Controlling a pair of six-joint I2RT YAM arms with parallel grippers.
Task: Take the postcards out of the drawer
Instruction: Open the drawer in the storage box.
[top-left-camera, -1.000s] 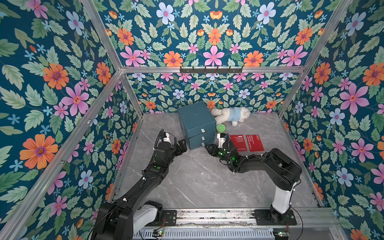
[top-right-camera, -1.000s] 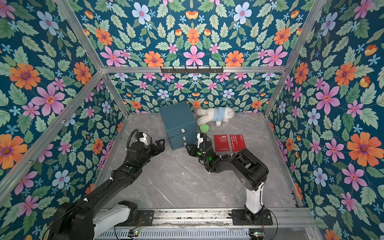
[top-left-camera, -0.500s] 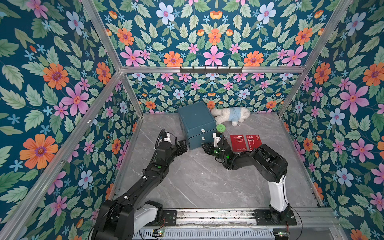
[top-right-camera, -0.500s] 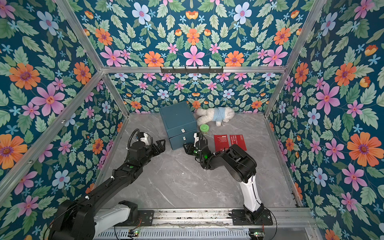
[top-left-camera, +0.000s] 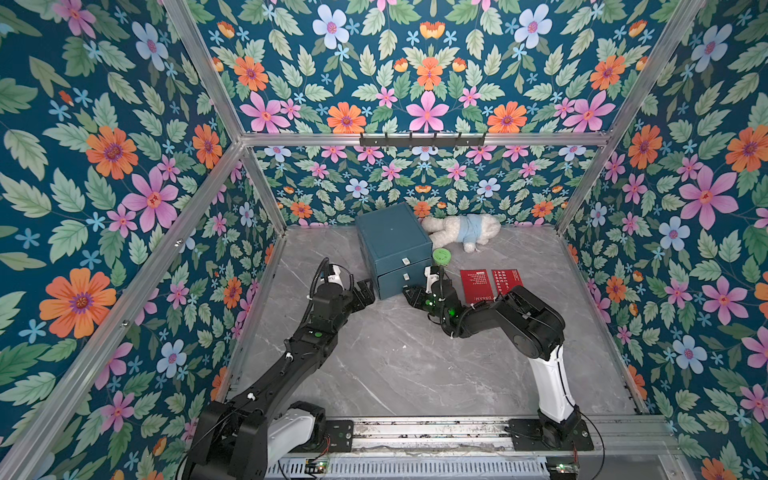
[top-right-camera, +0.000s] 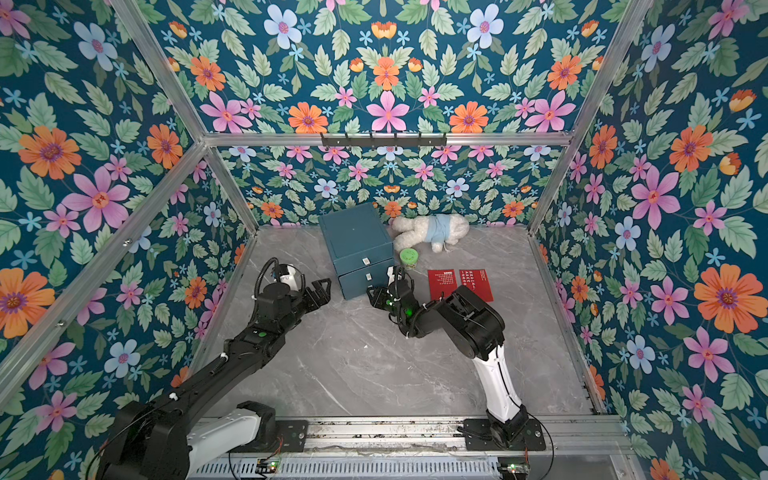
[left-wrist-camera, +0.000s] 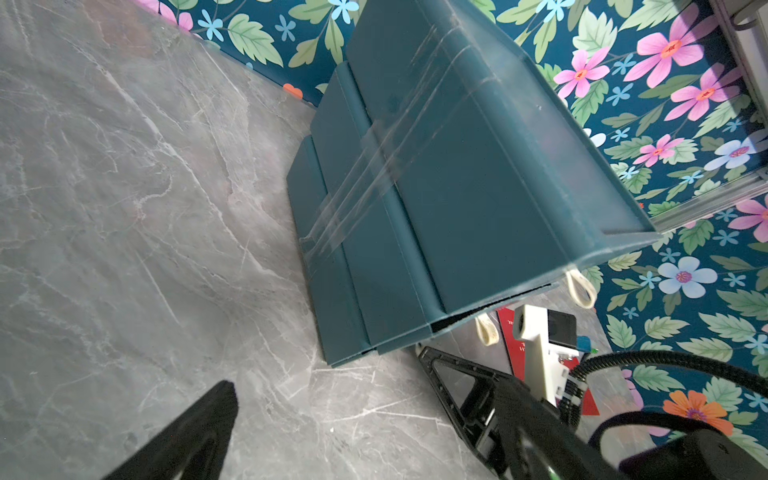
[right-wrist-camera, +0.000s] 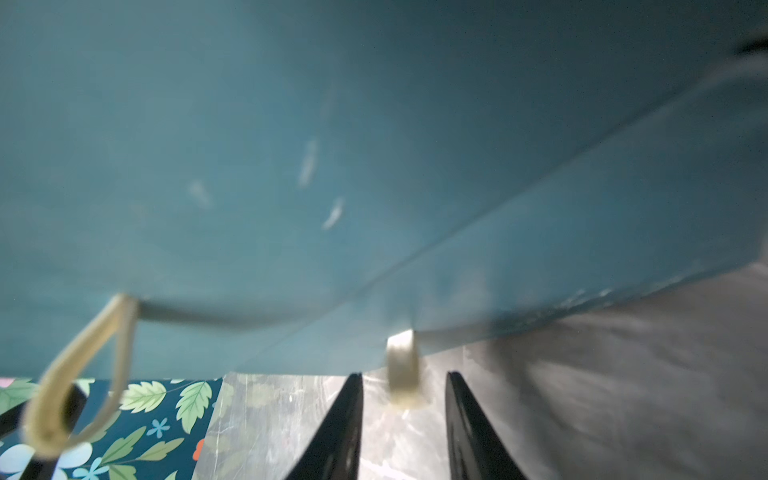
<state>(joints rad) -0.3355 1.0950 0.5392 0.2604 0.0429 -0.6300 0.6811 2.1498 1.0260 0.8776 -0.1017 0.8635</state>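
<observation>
The step in hand is judged to be opening the lower drawer of the teal two-drawer cabinet (top-left-camera: 390, 241), which stands on the grey marble-pattern tabletop (top-left-camera: 395, 365). Two red rectangular postcards with white text (top-left-camera: 476, 286) lie flat on the tabletop just beside the cabinet's right side, side by side and partly hidden by the right arm. No cream cards appear in any view; any remaining cards are presumed to be inside a drawer, which cannot be confirmed. The right gripper (right-wrist-camera: 403, 376) sits low at the cabinet front, its jaws partly apart and straddling the cream fabric pull tab of the lower drawer (right-wrist-camera: 401, 370). A gap shows on each side of the tab, so nothing is gripped. The looped cream tab of the upper drawer (right-wrist-camera: 79, 374) hangs free to one side. The left gripper (top-left-camera: 365, 291) hovers near the cabinet's left front corner with its jaws spread wide and empty, apart from the cabinet wall. The next move calls for the following:

- Close the right jaws squarely on the lower tab.
- Pull straight out along the drawer's travel, low over the tabletop.
- Bring the left gripper against the cabinet if the body slides.

The tab is thin and limp, so a shallow pinch may slip off.
</observation>
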